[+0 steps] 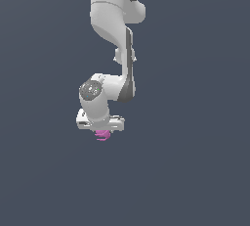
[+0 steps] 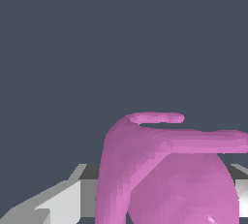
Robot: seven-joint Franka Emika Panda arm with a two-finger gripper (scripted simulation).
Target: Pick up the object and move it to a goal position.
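My gripper [image 1: 101, 129] down over pink object [image 1: 102, 135]; jaw state hidden, cannot tell. Grasp step, likely. Next: confirm pinch, lift, carry toward goal.

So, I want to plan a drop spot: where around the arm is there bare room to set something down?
In the exterior view the dark grey-blue floor is bare on both sides of the white arm and below it. The only crowded spot is directly under the white gripper, where the small magenta-pink lumpy object sits between its fingers.
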